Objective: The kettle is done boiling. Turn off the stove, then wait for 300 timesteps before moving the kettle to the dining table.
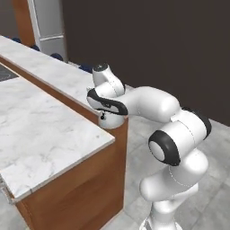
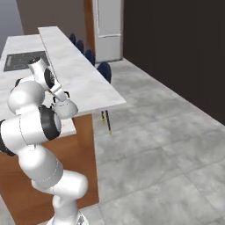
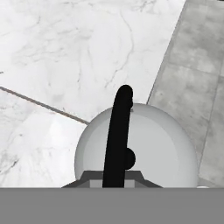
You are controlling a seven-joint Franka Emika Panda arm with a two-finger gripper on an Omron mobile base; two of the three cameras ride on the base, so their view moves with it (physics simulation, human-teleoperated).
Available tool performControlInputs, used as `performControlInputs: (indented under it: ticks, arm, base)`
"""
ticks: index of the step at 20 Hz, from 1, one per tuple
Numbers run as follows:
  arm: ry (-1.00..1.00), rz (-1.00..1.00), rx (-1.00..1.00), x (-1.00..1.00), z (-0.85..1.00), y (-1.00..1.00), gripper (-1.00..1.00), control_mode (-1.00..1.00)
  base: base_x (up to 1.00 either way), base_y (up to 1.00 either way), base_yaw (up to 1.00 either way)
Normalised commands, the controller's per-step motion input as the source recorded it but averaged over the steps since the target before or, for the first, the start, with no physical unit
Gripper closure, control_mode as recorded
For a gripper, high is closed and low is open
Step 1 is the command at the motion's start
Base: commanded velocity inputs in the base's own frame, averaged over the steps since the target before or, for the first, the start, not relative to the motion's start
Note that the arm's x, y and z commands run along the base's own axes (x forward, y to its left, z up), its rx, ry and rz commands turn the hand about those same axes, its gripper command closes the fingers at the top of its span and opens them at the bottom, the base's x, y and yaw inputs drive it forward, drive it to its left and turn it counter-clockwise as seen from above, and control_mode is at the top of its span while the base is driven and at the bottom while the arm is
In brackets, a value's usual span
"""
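The two-finger gripper [image 2: 63, 97] is clamped on the thin black arched handle [image 3: 116, 140] of the small silver-grey dome kettle [image 3: 144, 144], which hangs near the end corner of the long white veined marble dining table [image 2: 83, 81]. This looks like the carrying step. Next, I'd judge, it must move further over the slab, lower and let go. The dark cooktop [image 2: 22, 60] lies well behind.

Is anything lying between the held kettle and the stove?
Nothing: in the right base view, bare marble counter runs from the kettle to the stove.
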Motion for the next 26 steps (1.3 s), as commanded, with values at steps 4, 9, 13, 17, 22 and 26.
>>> performControlInputs:
  ticks: [4, 9, 13, 17, 22, 26]
  arm:
    - [0.0, 0.0, 0.0, 0.0, 0.0, 0.0, 1.0, 1.0]
    - [0.0, 0.0, 0.0, 0.0, 0.0, 0.0, 1.0, 1.0]
    - [0.0, 0.0, 0.0, 0.0, 0.0, 0.0, 1.0, 1.0]
    - [0.0, 0.0, 0.0, 0.0, 0.0, 0.0, 1.0, 1.0]
    - [0.0, 0.0, 0.0, 0.0, 0.0, 0.0, 1.0, 1.0]
    - [0.0, 0.0, 0.0, 0.0, 0.0, 0.0, 1.0, 1.0]
  base:
    - [0.3, -0.59, 0.31]
    - [0.31, -0.59, 0.31]
    - [0.32, -0.59, 0.3]
    - [0.34, -0.58, 0.3]
    - [0.36, -0.6, 0.31]
    - [0.39, -0.59, 0.31]
